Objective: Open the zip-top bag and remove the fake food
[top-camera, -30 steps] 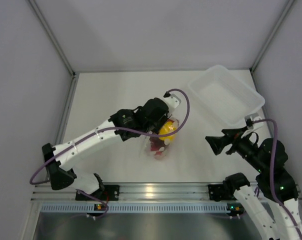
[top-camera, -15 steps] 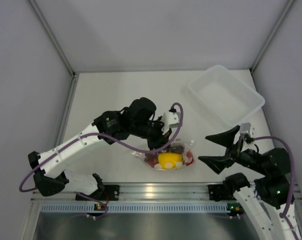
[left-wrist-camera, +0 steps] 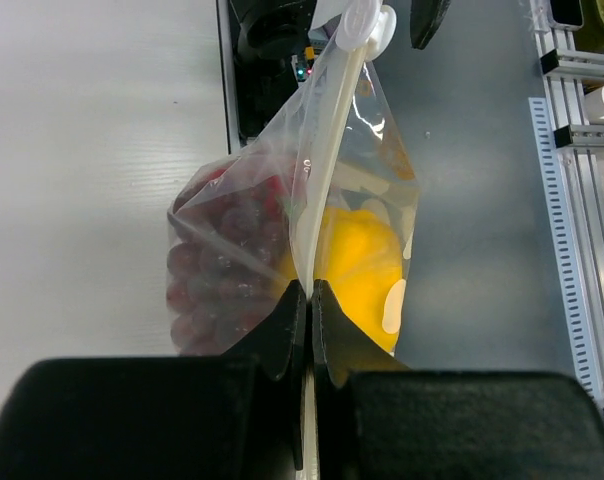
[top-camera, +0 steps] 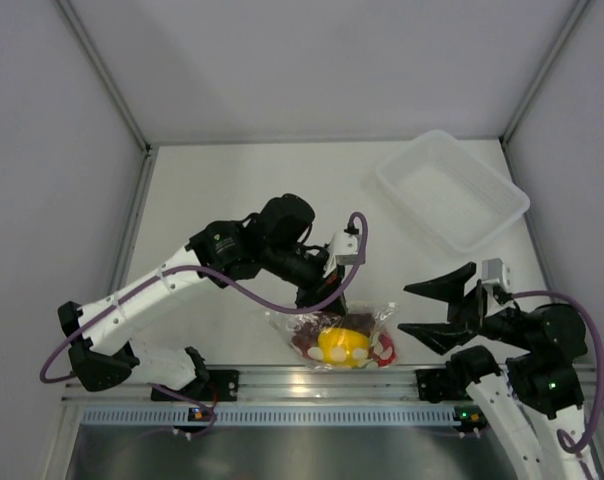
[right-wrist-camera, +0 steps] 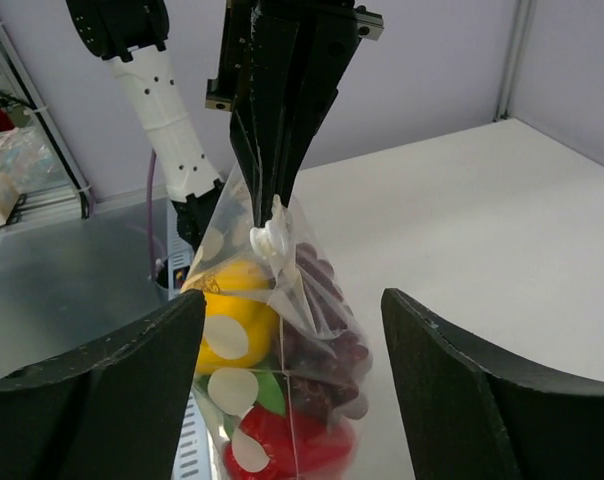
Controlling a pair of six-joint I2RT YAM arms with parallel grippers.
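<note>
The zip-top bag (top-camera: 334,338) hangs in the air at the table's front edge, held by its zip strip in my left gripper (top-camera: 327,296), which is shut on it. In the left wrist view the bag (left-wrist-camera: 312,210) hangs from the shut fingertips, with its white slider tab (left-wrist-camera: 360,22) at the far end. Inside are the purple grape bunch (left-wrist-camera: 217,270), a yellow pepper (left-wrist-camera: 357,265) and a red piece (right-wrist-camera: 282,440). My right gripper (top-camera: 437,308) is open, just right of the bag. In the right wrist view the bag (right-wrist-camera: 282,330) hangs between its fingers, which do not touch it.
A rigid clear tray (top-camera: 452,190) stands at the back right of the white table (top-camera: 212,200). The metal rail (top-camera: 312,380) runs along the front edge. Grey walls close in the left, back and right sides.
My left gripper has carried the bag a little right and forward, toward the table's front edge. My right gripper has begun to close and turned to face the bag.
</note>
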